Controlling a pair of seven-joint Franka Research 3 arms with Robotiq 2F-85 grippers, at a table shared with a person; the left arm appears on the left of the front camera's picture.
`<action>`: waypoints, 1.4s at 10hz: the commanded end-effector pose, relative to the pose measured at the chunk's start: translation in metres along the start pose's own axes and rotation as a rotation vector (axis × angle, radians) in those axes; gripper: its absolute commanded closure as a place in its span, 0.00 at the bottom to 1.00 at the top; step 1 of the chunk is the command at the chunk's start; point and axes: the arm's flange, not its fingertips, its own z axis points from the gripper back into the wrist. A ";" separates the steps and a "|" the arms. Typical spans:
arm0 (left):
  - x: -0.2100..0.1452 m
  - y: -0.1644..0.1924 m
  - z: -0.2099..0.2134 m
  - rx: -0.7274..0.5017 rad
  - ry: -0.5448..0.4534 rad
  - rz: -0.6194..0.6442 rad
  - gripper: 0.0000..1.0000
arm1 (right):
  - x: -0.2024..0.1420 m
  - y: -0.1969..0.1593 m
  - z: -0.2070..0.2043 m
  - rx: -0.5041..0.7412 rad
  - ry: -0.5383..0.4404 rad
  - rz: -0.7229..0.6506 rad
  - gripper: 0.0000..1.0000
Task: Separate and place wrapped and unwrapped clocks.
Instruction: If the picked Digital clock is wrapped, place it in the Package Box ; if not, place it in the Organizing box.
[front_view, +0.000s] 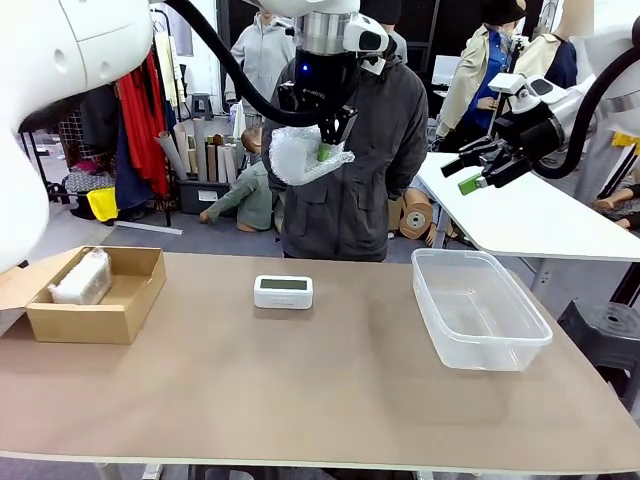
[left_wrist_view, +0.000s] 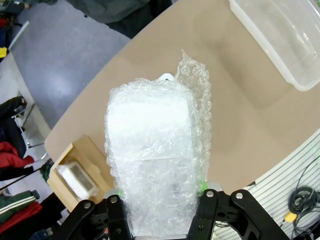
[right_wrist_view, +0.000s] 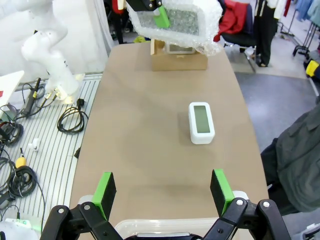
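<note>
Wrapped clock (front_view: 300, 158) is up in the air, well above the tabletop (front_view: 330, 400), roughly over the bare digital clock (front_view: 283, 291). Left tool (front_view: 322, 150) pinches it at one end, green pads sunk into the bubble wrap, and a loose flap of wrap sticks out past the far end. Probably light. The wrap is soft and likely slippery, with a stiff body inside, so grip across the solid core, not the flap.

Bare digital clock lies flat mid-tabletop, screen up. It looks like hard, smooth plastic; best taken by its long sides, keeping off the screen.

Second wrapped clock (front_view: 82, 279) sits inside the cardboard box (front_view: 90, 322) on the left. Clear plastic bin (front_view: 495, 352) is on the right.

Right tool (right_wrist_view: 162, 186) has its jaws spread wide, holds nothing, and hovers high over the bin side.
</note>
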 end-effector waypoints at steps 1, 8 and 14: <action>-0.004 0.001 0.004 0.002 -0.010 0.018 1.00 | 0.002 0.000 0.001 -0.001 0.003 0.004 0.00; -0.004 0.001 0.004 0.002 -0.010 0.018 1.00 | 0.002 0.000 0.001 -0.001 0.003 0.004 0.00; -0.068 0.005 -0.007 0.061 0.109 0.168 1.00 | 0.002 0.000 0.001 -0.001 0.003 0.004 0.00</action>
